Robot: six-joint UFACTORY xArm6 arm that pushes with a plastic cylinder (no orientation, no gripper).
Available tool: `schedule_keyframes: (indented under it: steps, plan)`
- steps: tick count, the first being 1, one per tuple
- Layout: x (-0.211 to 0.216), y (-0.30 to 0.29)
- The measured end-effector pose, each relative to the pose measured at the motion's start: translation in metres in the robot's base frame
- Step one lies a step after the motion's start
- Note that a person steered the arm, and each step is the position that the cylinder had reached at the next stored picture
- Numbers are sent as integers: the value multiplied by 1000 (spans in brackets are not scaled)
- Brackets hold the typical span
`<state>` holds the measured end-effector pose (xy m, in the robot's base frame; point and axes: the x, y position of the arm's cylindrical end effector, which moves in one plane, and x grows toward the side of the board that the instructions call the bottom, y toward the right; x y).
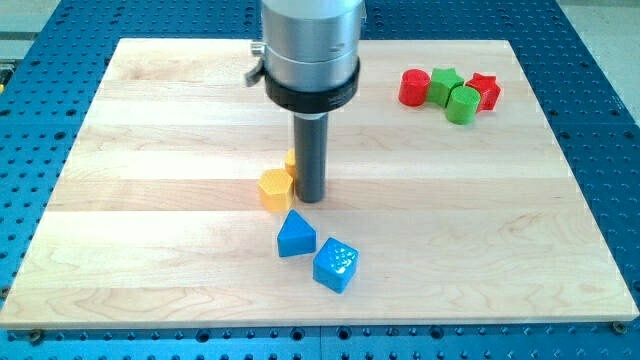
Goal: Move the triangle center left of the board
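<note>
A blue triangle block (295, 235) lies on the wooden board (150, 200) below the middle. A blue cube (336, 265) sits just to its lower right, touching or nearly touching it. My tip (311, 198) stands just above the triangle, slightly to its right, with a small gap. A yellow hexagon block (275, 189) sits right beside the tip on its left. Another yellow block (290, 160) peeks out behind the rod, mostly hidden.
At the view's top right is a cluster: a red cylinder (414, 87), a green star (443, 84), a green cylinder (462, 104) and a red star (485, 91). A blue perforated table (600, 120) surrounds the board.
</note>
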<state>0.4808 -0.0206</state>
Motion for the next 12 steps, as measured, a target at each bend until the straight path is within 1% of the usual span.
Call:
schedule_keyframes:
  steps: [1,2,3,4,5,6,7,8,9,10,11,12]
  plan:
    - [2,-62]
    - [-1,-56]
    - [33,56]
    - [92,129]
    - [124,59]
    - [104,40]
    - [74,39]
    - [67,-51]
    - [55,-62]
    - [37,-35]
    - [5,-113]
    - [-20,-121]
